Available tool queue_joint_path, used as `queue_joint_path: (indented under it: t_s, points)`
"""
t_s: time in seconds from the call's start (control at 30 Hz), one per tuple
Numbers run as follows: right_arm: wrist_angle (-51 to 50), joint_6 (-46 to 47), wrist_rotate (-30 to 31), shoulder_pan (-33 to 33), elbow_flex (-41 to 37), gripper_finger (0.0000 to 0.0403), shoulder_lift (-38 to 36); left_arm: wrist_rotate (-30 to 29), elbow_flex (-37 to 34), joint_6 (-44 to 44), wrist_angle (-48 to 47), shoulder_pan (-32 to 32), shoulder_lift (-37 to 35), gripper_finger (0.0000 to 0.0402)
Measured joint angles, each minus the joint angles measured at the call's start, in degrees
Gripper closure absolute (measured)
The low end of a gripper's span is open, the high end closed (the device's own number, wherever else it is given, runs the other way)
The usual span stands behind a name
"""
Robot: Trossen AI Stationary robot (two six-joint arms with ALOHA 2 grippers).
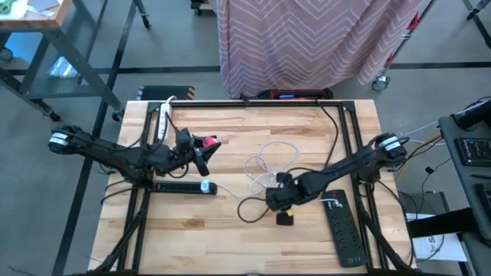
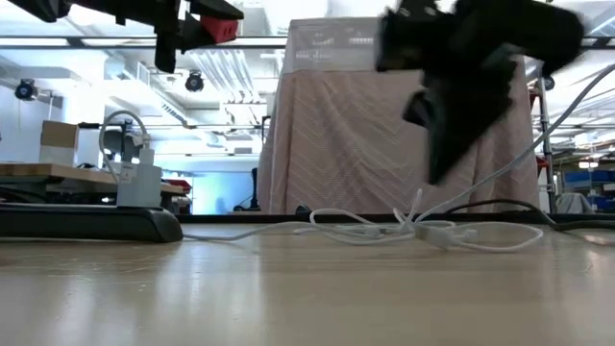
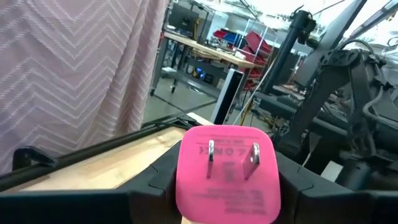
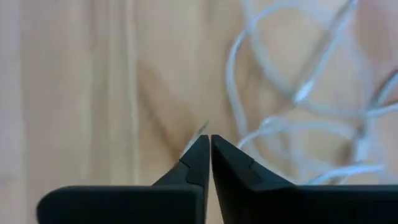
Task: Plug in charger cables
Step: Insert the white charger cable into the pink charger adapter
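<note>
Pink plug (image 3: 227,173) is clamped in the left gripper (image 1: 201,156), raised near the worktop's left edge; next, seat its prongs in the black strip (image 1: 182,186). Right gripper (image 4: 209,163), pinched shut, hovers by white cables (image 1: 268,165) mid-worktop.

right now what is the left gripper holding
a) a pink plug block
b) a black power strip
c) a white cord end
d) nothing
a) The left wrist view shows the left gripper shut on the pink plug block, prongs facing the camera; the high view shows the block above the table.
</note>
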Motion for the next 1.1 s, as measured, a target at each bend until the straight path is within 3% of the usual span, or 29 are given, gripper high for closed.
queue_joint_path:
  t_s: [0.1, 0.3, 0.47, 0.7, 0.9, 1.0, 1.1]
  points:
    - [-2.6, 3.5, -1.4, 1.7, -0.6, 0.0366, -0.1, 0.0, 0.1, 0.1, -0.2, 0.0, 0.0, 0.0253]
    - [5.2, 18.1, 2.2, 3.3, -3.6, 0.0299, 2.0, -0.1, 1.9, 3.6, 0.0, 0.3, 0.0, 0.0259]
    - [8.3, 25.5, 3.4, 3.7, -5.2, 0.0281, 4.4, -0.1, 4.4, 7.6, -0.7, 0.3, 0.5, 0.0266]
    - [12.4, 25.3, 8.2, 4.0, -4.8, 0.0307, 7.9, -1.6, 8.5, 7.9, -7.9, 0.3, 1.6, 0.0257]
    - [13.1, 21.4, 12.4, 4.2, -4.5, 0.0352, 9.8, -1.7, 9.3, 7.5, -10.8, 0.3, 3.1, 0.0267]
    - [13.8, 17.0, 13.8, 4.2, -4.6, 0.0387, 9.6, -1.8, 8.9, 6.2, -10.8, 0.3, 3.7, 0.0267]
    - [13.7, 11.1, 15.1, 4.3, -4.8, 0.0396, 8.5, -2.9, 8.6, 5.2, -10.6, 0.3, 3.9, 0.0267]
